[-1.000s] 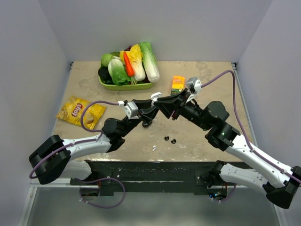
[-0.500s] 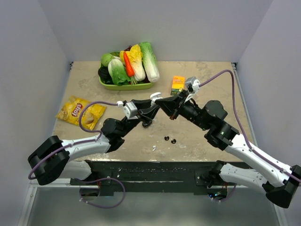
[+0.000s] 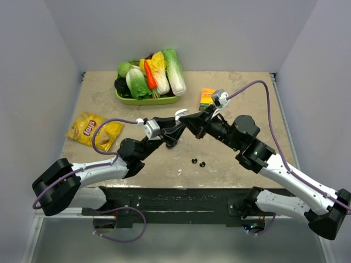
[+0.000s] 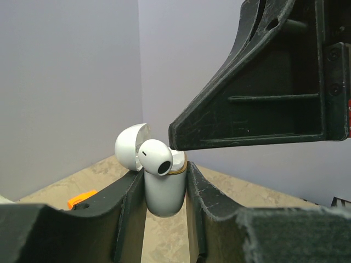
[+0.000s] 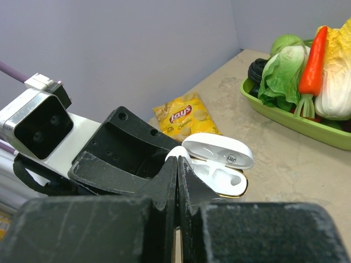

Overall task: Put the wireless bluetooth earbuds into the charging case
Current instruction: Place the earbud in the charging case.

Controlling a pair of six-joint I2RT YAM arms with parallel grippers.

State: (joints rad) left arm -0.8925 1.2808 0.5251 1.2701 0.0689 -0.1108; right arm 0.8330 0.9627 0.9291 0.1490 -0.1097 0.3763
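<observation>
My left gripper [image 4: 164, 176] is shut on the white charging case [image 4: 163, 192] and holds it upright above the table with its lid [image 4: 127, 147] open. A white earbud [image 4: 155, 157] sits tilted at the case's mouth, its black opening facing the camera. My right gripper [image 5: 178, 160] is shut, and its closed tips [image 4: 176, 136] rest against that earbud from above. The right wrist view shows the open case [image 5: 222, 174] with bare wells just beyond the tips. Two black earbuds [image 3: 194, 161] [image 3: 202, 164] and a small white piece [image 3: 180, 172] lie on the table below.
A green tray [image 3: 147, 99] of toy vegetables stands at the back. A yellow chip bag [image 3: 92, 129] lies at the left. Behind my right gripper [image 3: 187, 118] is a small orange box [image 3: 207, 96]. Grey walls enclose the table on three sides.
My right gripper's jaws have closed from partly open, and that arm has shifted slightly left over the case. The left arm has kept the case still.
</observation>
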